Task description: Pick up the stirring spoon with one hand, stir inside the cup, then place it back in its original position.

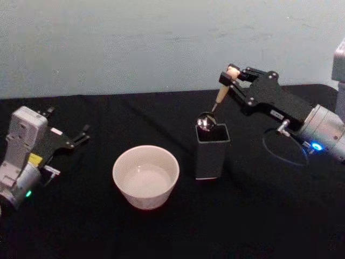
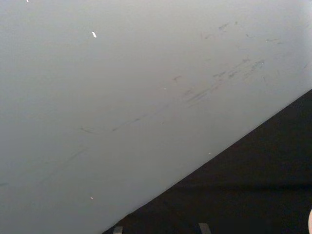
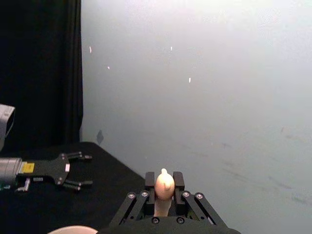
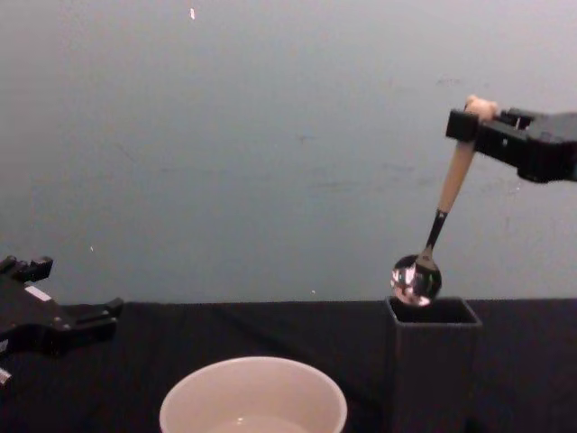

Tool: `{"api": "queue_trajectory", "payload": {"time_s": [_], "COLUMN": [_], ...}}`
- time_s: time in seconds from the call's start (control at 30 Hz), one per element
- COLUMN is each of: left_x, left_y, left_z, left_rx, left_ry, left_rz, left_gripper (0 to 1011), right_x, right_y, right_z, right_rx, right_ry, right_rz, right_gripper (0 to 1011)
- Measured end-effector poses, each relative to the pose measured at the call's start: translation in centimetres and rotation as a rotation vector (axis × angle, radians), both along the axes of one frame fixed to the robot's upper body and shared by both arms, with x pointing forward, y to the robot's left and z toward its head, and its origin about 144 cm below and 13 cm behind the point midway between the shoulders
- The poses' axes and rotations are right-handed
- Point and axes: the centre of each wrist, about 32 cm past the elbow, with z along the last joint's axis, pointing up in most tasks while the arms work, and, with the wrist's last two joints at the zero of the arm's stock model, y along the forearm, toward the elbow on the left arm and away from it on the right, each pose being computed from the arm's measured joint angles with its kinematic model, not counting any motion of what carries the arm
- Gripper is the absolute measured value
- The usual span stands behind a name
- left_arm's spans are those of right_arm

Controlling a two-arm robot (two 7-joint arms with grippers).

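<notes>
Stirring spoon (image 1: 217,105) is held tilted right of centre, its top pinched by the closed right gripper (image 1: 232,75), its bowl at the dark holder (image 1: 211,154) mouth. The cup (image 1: 145,175) is seen unobstructed at lower centre; the left gripper (image 1: 81,136) is parked at the left edge, spread and empty.

There is one stirring spoon (image 1: 221,97). One cup (image 1: 144,200) sits at 6 o'clock on the one black table (image 1: 269,226). Inside it there is perhaps one shallow pool of clear liquid (image 1: 146,181), though the pale interior makes that hard to call. One dark grey holder (image 1: 210,156) stands at 3 o'clock from the cup. There are two grippers, each two-fingered: one left gripper (image 1: 67,125) at 9 o'clock from the cup and one right gripper (image 1: 229,78) at 1 o'clock. One pale wall (image 1: 135,43) lies at 12 o'clock.
</notes>
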Motion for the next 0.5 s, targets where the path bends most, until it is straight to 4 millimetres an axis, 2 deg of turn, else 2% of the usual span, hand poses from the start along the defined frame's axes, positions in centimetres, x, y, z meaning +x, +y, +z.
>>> {"api": "queue_trajectory", "payload": {"time_s": [0.3, 0.5], "left_x": [0.0, 0.0], "left_y": [0.0, 0.0], "left_z": [0.0, 0.0], "left_rx": [0.000, 0.000], "left_ry": [0.000, 0.000], "left_rz": [0.000, 0.000], "left_gripper": [1001, 1001], "right_x": [-0.1, 0.4], "right_y": [0.4, 1.8], "right_z": [0.8, 1.1], "right_rx": [0.026, 0.030], "right_ry": [-0.028, -0.042], "right_rz": [0.022, 0.083], "right_gripper": [214, 214]}}
